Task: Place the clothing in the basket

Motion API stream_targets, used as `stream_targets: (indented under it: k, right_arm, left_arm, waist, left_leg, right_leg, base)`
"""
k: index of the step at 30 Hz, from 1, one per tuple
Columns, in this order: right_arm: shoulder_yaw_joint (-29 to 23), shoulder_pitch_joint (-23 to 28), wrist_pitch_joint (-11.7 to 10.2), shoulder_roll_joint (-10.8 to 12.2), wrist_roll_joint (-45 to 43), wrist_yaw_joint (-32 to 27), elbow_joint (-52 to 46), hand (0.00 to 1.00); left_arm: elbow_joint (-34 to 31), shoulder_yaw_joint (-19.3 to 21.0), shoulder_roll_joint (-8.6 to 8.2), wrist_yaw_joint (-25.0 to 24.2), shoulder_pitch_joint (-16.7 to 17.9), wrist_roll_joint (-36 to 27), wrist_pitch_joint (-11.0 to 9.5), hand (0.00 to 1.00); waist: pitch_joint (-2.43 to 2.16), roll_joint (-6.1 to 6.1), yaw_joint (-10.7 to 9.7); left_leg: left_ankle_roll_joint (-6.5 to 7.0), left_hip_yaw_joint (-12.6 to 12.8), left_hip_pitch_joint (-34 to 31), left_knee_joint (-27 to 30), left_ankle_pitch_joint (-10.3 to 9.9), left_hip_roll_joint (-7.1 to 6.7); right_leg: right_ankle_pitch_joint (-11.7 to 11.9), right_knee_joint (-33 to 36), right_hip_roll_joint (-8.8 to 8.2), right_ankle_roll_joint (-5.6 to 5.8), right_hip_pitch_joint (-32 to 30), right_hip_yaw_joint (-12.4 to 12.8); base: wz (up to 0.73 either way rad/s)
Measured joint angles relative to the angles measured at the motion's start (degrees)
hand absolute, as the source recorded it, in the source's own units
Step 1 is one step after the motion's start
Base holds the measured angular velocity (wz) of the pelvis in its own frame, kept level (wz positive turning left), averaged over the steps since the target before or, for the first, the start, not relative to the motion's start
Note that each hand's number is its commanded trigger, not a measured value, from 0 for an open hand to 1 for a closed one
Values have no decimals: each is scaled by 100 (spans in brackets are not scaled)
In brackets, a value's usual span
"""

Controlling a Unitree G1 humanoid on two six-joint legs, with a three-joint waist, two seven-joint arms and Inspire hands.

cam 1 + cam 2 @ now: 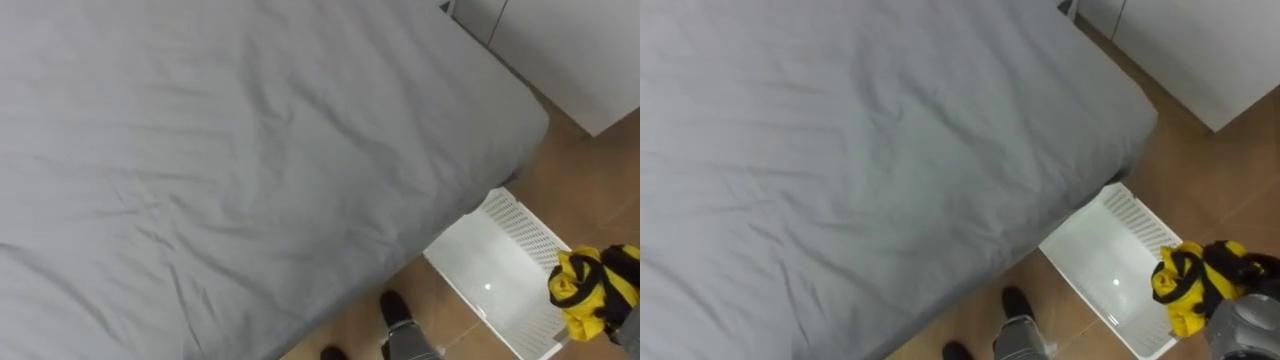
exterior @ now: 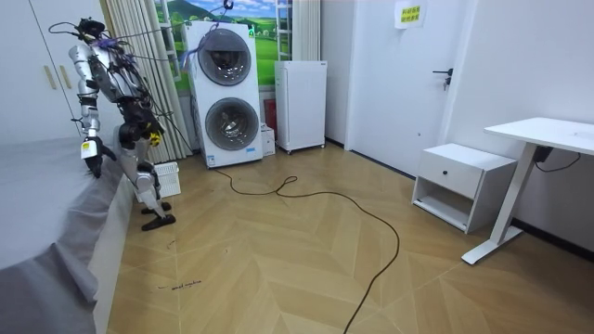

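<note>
Here, closest in: the right hand (image 1: 1244,320) at the lower right corner of the frame, with a bunched yellow-and-black garment (image 1: 1188,288) sitting on top of it. The bundle covers the end of the hand, so I cannot tell whether it is clenched on the cloth. The garment is off the floor, so something is carrying it.

Directly under and to the left of the bundle: a white basket (image 1: 1102,262) on the wood floor (image 1: 1200,180), mouth up, with a slotted wall on its upper right side. It looks empty. Its long axis runs from upper left to lower right of the frame. The garment overlaps the lower right end, near the slotted wall, not the middle.

Judgement: the drop turns on that offset. The open middle of the basket lies left and slightly up-frame from the hand, along the long axis. A short carry that way should centre the garment; let go here, it may catch the rim.

The left hand (image 2: 94,169) hangs by the bed edge at the room view's left, too small to read. The right hand is much the nearer to the basket.

Beyond the basket: the bed (image 1: 860,150), a bare grey sheet with no other clothes on the part seen. Farthest, upper right: a white cabinet (image 1: 1190,60).
</note>
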Motion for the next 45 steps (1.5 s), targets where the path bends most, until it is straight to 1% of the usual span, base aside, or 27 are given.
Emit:
stream_targets:
  k: [4,7,11,14,15,16,18,19,21,22,23,25,27,28,30,32,33,34,35,37,38,39,40,42,43,44,45]
  right_arm:
    - [13,1,-72,0,106,-4,3,0]
    - [13,11,-162,0,104,-34,22,0]
    - [13,12,-204,0,100,-61,57,0]
    - [109,18,-234,0,190,-78,61,0]
    - [155,21,-235,0,212,-91,63,0]
    - [183,18,-235,0,247,-101,83,0]
    - [228,18,-235,0,316,-135,202,0]
    - [253,40,-233,0,347,-161,232,0]
    - [251,78,-234,0,363,-208,232,0]
    - [268,109,-234,1,367,-250,232,0]
    - [283,121,-234,0,380,-269,232,0]
    - [367,186,-233,2,379,-282,226,0]
    - [364,255,-231,2,403,-286,216,0]
    - [369,300,-230,3,435,-294,217,0]
    - [392,372,-230,15,508,-298,217,0]
    - [425,462,-232,23,565,-306,216,0]
    - [421,571,-235,34,572,-309,216,0]
    - [418,687,-234,57,575,-310,217,0]
    - [417,745,-234,63,571,-310,222,0]
    - [417,960,-234,99,543,-308,203,0]
    - [420,1040,-235,120,550,-307,178,0]
    - [420,1185,-235,186,550,-307,148,0]
    - [418,1279,-234,263,561,-307,145,0]
    - [423,1308,-234,353,597,-305,139,0]
    - [446,1340,-234,431,641,-304,79,0]
    - [475,1390,-234,477,636,-303,31,0]
    - [547,1488,-234,574,630,-292,-55,0]
  left_arm:
    - [18,0,0,4,0,-191,-39,0]
    - [32,0,0,16,0,-205,-56,0]
    - [56,0,0,16,1,-213,-84,0]
    - [84,0,2,20,0,-261,-136,0]
    - [85,0,3,29,-1,-268,-170,0]
    - [85,0,15,31,-1,-268,-210,0]
    - [90,-3,51,31,0,-269,-247,0]
    - [111,-6,76,31,2,-271,-254,0]
    - [125,-6,123,29,1,-269,-260,0]
    - [145,-6,150,29,3,-270,-260,0]
    - [152,-10,158,29,5,-270,-259,0]
    - [152,-63,195,25,2,-263,-263,0]
    - [151,-61,220,-4,16,-262,-312,0]
    - [151,-61,228,-37,48,-262,-328,0]
    - [152,-61,228,-60,108,-260,-328,0]
    - [154,-56,236,-60,140,-244,-328,0]
    - [131,8,245,-75,172,-149,-331,0]
    - [116,87,256,-118,223,4,-350,0]
    - [101,107,260,-132,242,94,-351,0]
    - [42,221,281,-150,304,422,-351,0]
    - [10,247,291,-151,333,451,-354,0]
    - [-55,300,314,-155,387,535,-356,0]
    - [-87,339,339,-153,414,626,-356,0]
    - [-89,422,360,-152,433,700,-356,0]
    - [-96,448,396,-149,437,702,-356,0]
    - [-106,457,417,-146,440,703,-355,0]
    - [-180,521,441,-138,484,796,-355,0]
  waist:
    - [-1,6,3]
    - [-1,5,3]
    - [3,-2,3]
    - [30,-45,3]
    - [48,-70,2]
    - [77,-110,1]
    - [96,-162,0]
    - [90,-198,0]
    - [91,-259,-4]
    - [81,-296,-3]
    - [81,-308,-6]
    - [76,-325,-24]
    - [68,-340,-11]
    - [63,-344,-5]
    - [49,-357,-6]
    - [23,-387,-10]
    - [-21,-405,26]
    - [-50,-452,118]
    - [-57,-466,150]
    - [-78,-521,172]
    - [-94,-543,198]
    - [-121,-601,263]
    - [-120,-651,280]
    - [-111,-706,285]
    - [-110,-750,277]
    - [-116,-775,275]
    - [-119,-823,281]
  left_leg:
    - [0,-16,-7,-6,0,2]
    - [0,-16,-3,-17,0,0]
    - [0,-16,11,-17,0,0]
    - [5,-15,26,-2,4,-14]
    - [12,-15,30,7,9,-23]
    - [18,-16,47,19,13,-39]
    - [19,-19,81,70,13,-30]
    - [19,-20,117,76,13,-28]
    - [19,-20,166,83,13,-24]
    - [19,-28,200,84,13,-21]
    - [20,-40,214,88,12,-19]
    - [22,-131,242,86,11,1]
    - [28,-144,286,60,8,19]
    - [38,-157,369,8,-3,58]
    - [26,-190,517,-60,-10,81]
    - [19,-266,605,-103,-13,79]
    - [24,-311,673,-112,-10,73]
    - [20,-315,780,-123,-9,75]
    - [13,-334,843,-137,-11,81]
    - [0,-500,1005,-184,-19,90]
    - [-3,-525,1050,-209,-17,93]
    - [-15,-573,1151,-263,-12,99]
    - [-28,-635,1272,-316,-4,100]
    - [-37,-691,1403,-351,-11,108]
    - [-39,-763,1450,-360,-12,107]
    - [-39,-798,1469,-365,-12,110]
    - [-46,-883,1525,-367,-17,115]
  right_leg:
    - [0,-22,-2,0,8,-17]
    - [-2,-33,3,3,12,-15]
    - [-2,-36,3,3,29,-12]
    - [-20,-7,5,16,34,35]
    - [-42,8,13,31,35,92]
    - [-73,54,7,51,38,115]
    - [-102,61,0,89,99,105]
    - [-123,60,-5,117,144,97]
    - [-123,46,-6,117,197,95]
    - [-120,34,-5,121,244,92]
    - [-119,21,-5,120,272,85]
    - [-80,-105,0,95,383,32]
    - [-42,-171,2,116,470,-32]
    - [-17,-230,8,128,580,-58]
    - [11,-355,8,109,786,-145]
    - [32,-417,9,69,927,-206]
    - [59,-485,14,46,1022,-258]
    - [77,-562,16,22,1140,-317]
    - [88,-586,15,13,1218,-353]
    - [85,-745,1,12,1485,-499]
    - [86,-775,4,10,1548,-520]
    - [88,-861,8,7,1682,-567]
    - [86,-935,3,3,1842,-633]
    - [86,-1055,-1,4,2039,-710]
    - [83,-1093,-12,6,2130,-772]
    - [83,-1134,-16,6,2186,-812]
    - [82,-1210,-17,3,2301,-877]
  base:
    - [3]
    - [0]
    - [0]
    - [0]
    - [0]
    - [3]
    - [5]
    - [3]
    - [0]
    - [0]
    - [4]
    - [10]
    - [12]
    - [7]
    - [7]
    - [16]
    - [12]
    - [7]
    - [11]
    - [28]
    - [23]
    - [21]
    - [22]
    - [23]
    - [26]
    - [32]
    - [38]
